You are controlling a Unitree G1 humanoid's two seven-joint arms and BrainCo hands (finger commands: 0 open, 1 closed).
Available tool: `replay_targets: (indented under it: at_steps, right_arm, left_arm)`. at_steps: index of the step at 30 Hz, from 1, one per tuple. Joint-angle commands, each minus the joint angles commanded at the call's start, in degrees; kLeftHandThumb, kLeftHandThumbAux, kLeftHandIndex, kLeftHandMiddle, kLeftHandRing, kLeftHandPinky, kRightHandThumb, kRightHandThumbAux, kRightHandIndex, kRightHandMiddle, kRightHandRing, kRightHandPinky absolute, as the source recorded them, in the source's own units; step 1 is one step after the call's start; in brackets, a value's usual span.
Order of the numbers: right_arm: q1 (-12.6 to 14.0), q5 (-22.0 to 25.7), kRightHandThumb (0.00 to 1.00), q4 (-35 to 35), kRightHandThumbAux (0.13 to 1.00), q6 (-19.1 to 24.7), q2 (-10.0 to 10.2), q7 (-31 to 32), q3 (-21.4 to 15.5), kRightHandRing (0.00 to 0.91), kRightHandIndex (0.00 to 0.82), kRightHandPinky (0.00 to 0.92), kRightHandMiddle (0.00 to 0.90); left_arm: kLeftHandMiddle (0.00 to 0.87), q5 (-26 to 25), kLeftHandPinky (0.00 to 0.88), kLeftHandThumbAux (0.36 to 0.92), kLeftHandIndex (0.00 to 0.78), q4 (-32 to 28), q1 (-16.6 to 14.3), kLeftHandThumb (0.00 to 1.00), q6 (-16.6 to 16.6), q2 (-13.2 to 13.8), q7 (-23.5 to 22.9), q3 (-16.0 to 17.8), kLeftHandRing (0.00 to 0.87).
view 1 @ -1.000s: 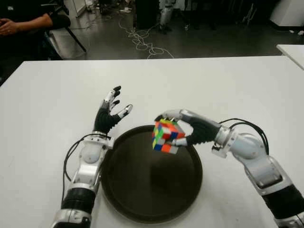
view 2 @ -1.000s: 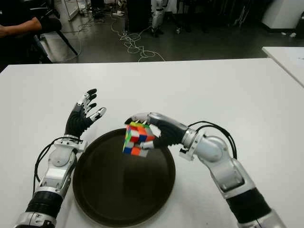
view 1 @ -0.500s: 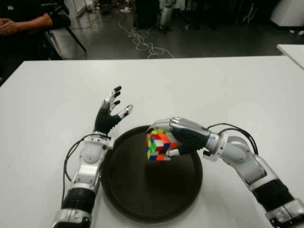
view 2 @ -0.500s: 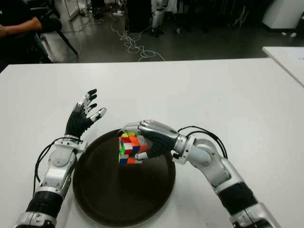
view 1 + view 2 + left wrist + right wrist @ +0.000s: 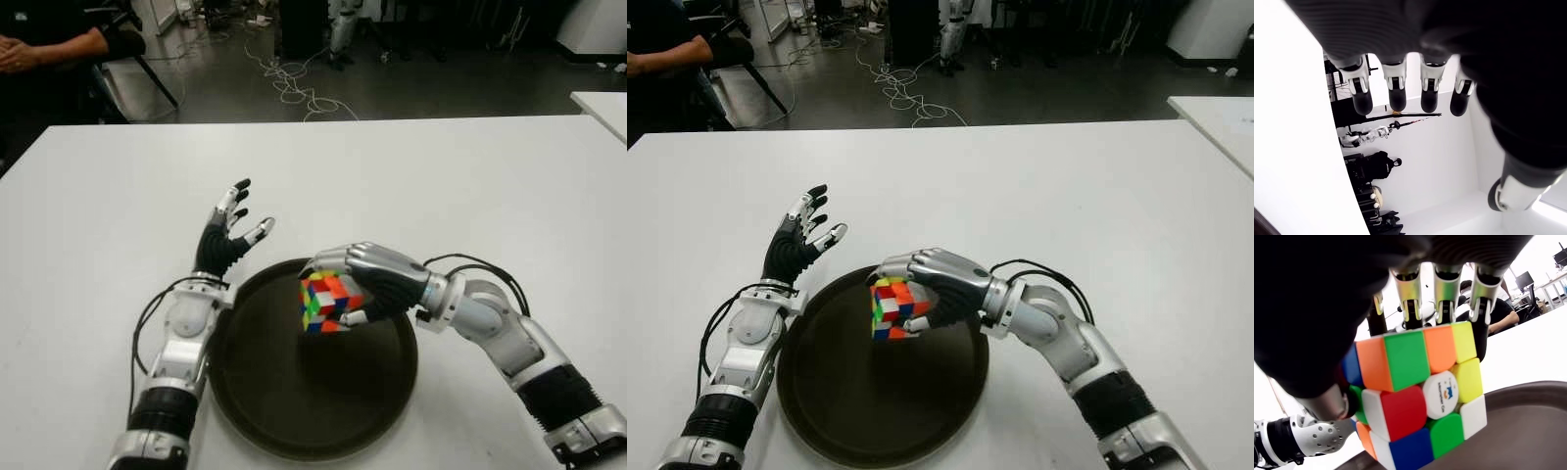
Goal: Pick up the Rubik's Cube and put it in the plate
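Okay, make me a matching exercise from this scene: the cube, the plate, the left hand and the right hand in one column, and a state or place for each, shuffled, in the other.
Column one:
1. Rubik's Cube
2. plate
3. left hand
4. right hand

Column two:
A. open, fingers spread, beside the plate's left rim
B. dark and round, on the white table
C. clasped around the cube over the plate
D. multicoloured, held in fingers above the plate

Pairs: 1-D, 2-B, 3-A, 4-C
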Motion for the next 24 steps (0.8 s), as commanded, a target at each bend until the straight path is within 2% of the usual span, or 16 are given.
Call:
replay_targets:
  at_steps: [5,12,19,24]
  right_arm:
    - [-0.4,-3.3,0.822,-0.7,0.699,-1.6,-0.8,-0.6,0.6,0.491,0.374,0.475,0.484]
    - [-1.1,-8.5,0.821,-1.2,0.699,-3.9,-1.1,-3.0,0.9,0.489,0.373,0.474,0.481]
    - [-1.9,-12.1,0.823,-0.8,0.697,-5.8,-1.3,-6.0,1.1,0.483,0.375,0.464,0.479]
    - [-2.3,-14.4,0.826,-0.7,0.695,-6.2,-1.1,-8.1,1.3,0.486,0.377,0.455,0.480]
  left_arm:
    - [0.070,-0.3,0.000,0.643,0.045,-0.7,0.5,0.000,0.3,-0.1,-0.3,0.0,0.007]
    - [0.066,-0.3,0.000,0.654,0.046,-1.7,0.9,0.000,1.0,-0.1,-0.6,-0.3,0.006]
    - [0.056,-0.4,0.000,0.651,0.041,-1.6,0.9,0.000,0.3,0.0,-1.1,-0.4,0.000]
    - [0.061,-0.8,0.000,0.629,0.046,-1.4,0.7,0.000,-0.1,0.0,-1.6,-0.3,0.000]
